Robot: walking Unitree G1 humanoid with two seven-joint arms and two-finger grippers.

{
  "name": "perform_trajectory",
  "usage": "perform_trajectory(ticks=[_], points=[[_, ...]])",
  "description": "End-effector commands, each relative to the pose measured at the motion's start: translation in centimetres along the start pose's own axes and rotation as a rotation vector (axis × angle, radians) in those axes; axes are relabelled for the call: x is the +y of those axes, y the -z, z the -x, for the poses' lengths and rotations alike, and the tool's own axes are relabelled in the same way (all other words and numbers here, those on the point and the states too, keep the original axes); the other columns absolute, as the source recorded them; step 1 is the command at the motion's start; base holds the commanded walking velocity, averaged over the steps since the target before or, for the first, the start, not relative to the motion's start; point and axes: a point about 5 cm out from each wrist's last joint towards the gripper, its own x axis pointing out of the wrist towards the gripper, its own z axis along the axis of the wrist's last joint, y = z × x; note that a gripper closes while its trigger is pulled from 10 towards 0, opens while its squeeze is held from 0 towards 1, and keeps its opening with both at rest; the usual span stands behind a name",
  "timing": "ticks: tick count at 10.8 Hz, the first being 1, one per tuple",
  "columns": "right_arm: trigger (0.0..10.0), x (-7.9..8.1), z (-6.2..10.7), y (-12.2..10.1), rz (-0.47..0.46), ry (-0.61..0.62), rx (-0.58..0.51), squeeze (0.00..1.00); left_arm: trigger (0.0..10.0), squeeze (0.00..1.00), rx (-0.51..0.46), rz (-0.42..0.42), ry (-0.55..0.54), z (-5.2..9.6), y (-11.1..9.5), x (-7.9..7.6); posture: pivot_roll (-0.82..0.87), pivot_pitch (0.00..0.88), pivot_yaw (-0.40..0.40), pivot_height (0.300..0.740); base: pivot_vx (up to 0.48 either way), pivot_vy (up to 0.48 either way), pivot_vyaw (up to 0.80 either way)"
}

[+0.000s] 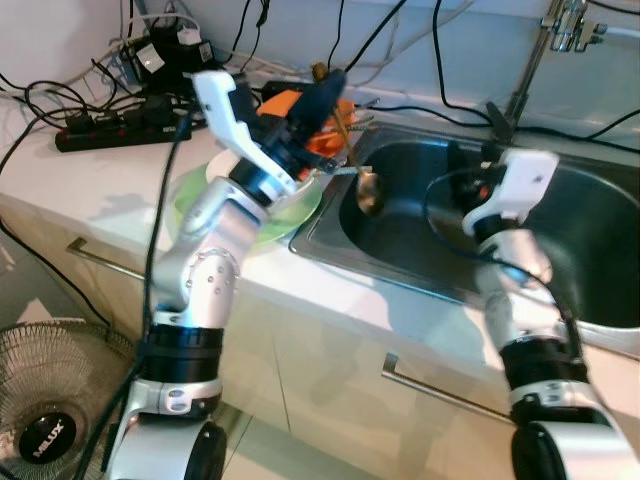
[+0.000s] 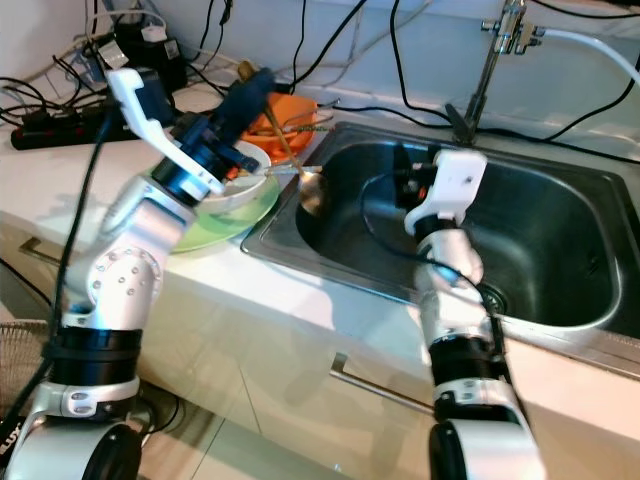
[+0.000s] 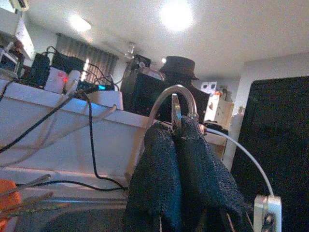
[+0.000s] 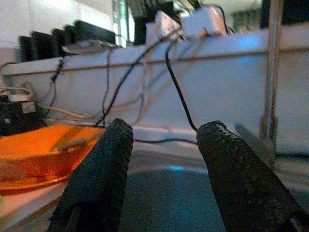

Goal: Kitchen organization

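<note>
My left gripper (image 1: 333,88) is above the counter at the sink's left rim, shut on the thin handle of a metal spoon (image 1: 368,192). The spoon hangs down with its bowl just over the sink's edge. In the left wrist view the handle (image 3: 176,112) shows pinched between the black fingers (image 3: 154,183). Below the arm a white bowl (image 2: 240,190) sits on a green plate (image 1: 188,196). Behind them is an orange dish (image 4: 29,150) holding utensils. My right gripper (image 4: 164,159) hovers open above the steel sink (image 1: 600,230), with nothing between its fingers.
A faucet (image 1: 535,60) stands behind the sink. Black cables and a power strip (image 1: 110,130) crowd the back left of the white counter (image 1: 90,190). A floor fan (image 1: 45,425) stands at lower left. Drawer handles (image 1: 440,392) run below the counter's front edge.
</note>
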Motion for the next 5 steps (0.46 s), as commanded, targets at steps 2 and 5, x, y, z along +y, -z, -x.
perform_trajectory(ticks=[2, 5], points=[[10.0, -0.6, 0.2, -1.1, 0.023, -0.090, -0.010, 1.00, 10.0, 0.00, 0.053, -0.006, -0.014, 0.5, 1.4, 0.2, 0.13, 0.000, 0.065, 0.740, 0.000, 0.000, 0.00], [10.0, -1.0, 1.5, -1.7, 0.047, -0.323, 0.047, 1.00, 10.0, 0.00, 0.064, -0.006, -0.026, 0.7, 1.7, 0.4, 0.12, 0.000, 0.068, 0.740, 0.000, 0.000, 0.00]])
